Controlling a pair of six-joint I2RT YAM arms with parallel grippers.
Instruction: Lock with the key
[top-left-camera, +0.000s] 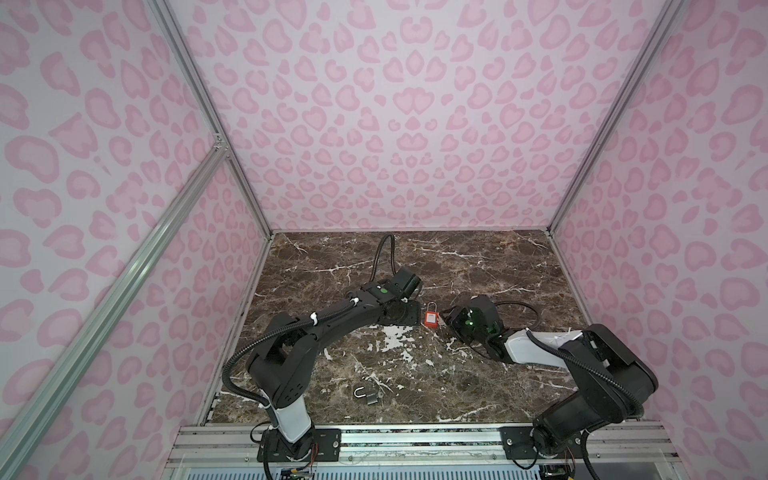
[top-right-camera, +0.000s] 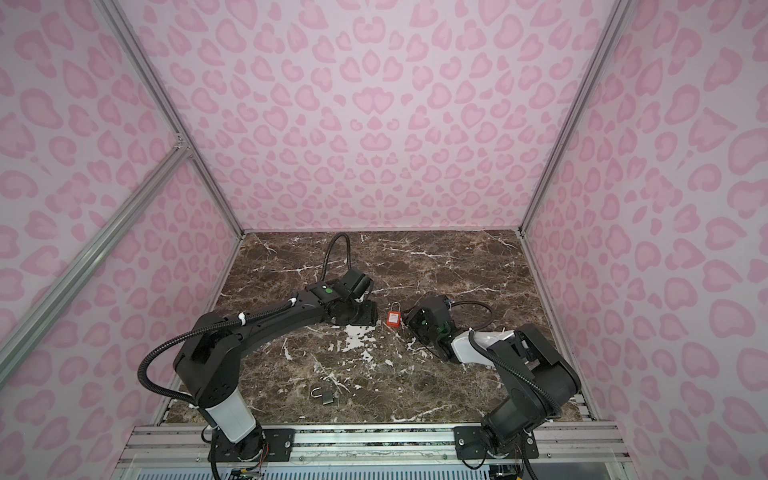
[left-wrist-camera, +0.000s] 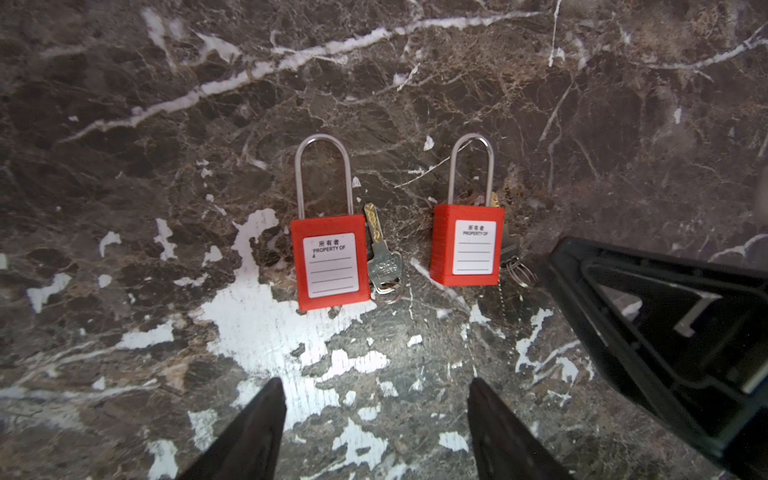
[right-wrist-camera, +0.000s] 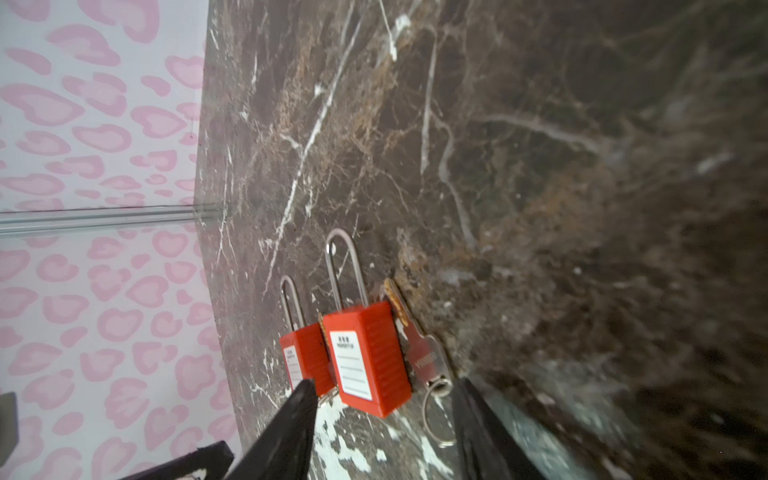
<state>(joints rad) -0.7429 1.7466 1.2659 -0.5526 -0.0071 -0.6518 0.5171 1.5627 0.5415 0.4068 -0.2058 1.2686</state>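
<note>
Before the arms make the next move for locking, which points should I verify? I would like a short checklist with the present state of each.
1. Left gripper empty, jaws apart: ok.
2. Right gripper empty, jaws apart: ok.
3. Two red plastic padlocks flat on the brown marble table: ok.
4. Silver key inserted in a padlock: not ok, it lies beside one.
5. Steel shackles latched: cannot tell.
</note>
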